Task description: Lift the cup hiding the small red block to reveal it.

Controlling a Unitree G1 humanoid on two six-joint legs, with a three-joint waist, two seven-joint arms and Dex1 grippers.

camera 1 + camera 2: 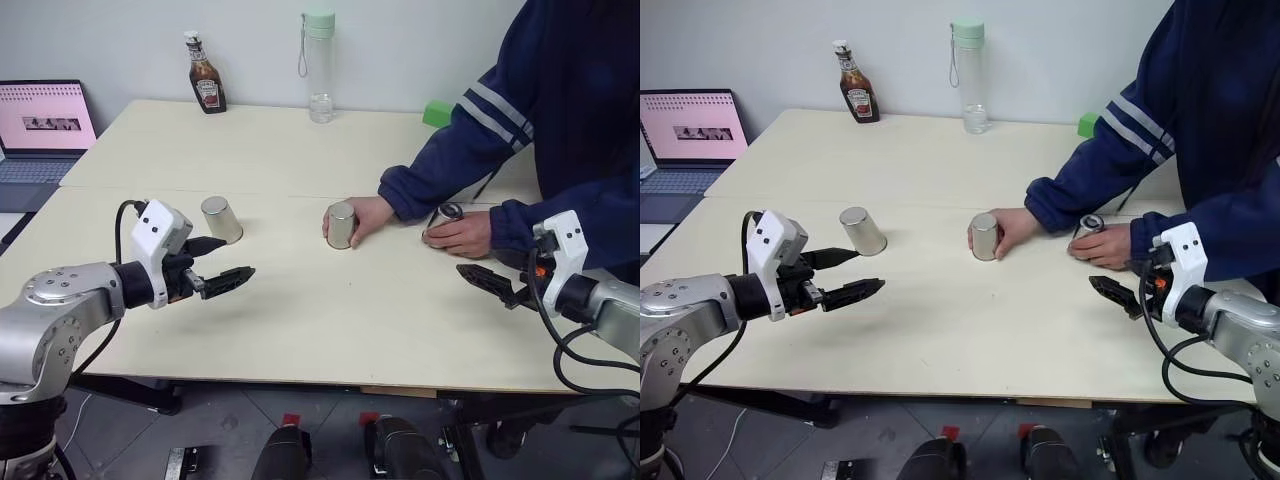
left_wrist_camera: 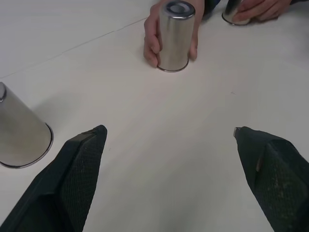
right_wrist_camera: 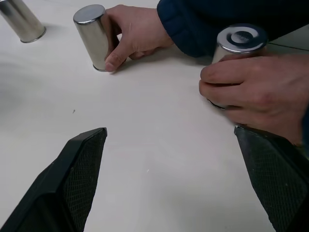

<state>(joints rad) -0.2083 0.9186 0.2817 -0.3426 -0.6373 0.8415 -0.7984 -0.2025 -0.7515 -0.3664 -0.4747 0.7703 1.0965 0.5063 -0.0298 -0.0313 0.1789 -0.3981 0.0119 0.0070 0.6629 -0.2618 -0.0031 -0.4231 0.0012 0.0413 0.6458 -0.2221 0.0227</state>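
Note:
Three alike silver cups stand upside down on the pale table (image 1: 300,310). The left cup (image 1: 221,219) stands alone, just beyond my left gripper (image 1: 238,257), which hovers open and empty over the table. A person's hand (image 1: 372,217) holds the middle cup (image 1: 341,225). Their other hand (image 1: 465,234) covers the right cup (image 1: 446,214), close in front of my right gripper (image 1: 476,272), which is open and holds nothing. The small red block is hidden, and I cannot tell which cup covers it.
A ketchup bottle (image 1: 206,85) and a clear water bottle (image 1: 319,65) stand at the table's far edge, with a green block (image 1: 437,113) beyond the person's blue sleeve (image 1: 470,140). An open laptop (image 1: 45,125) sits at the far left.

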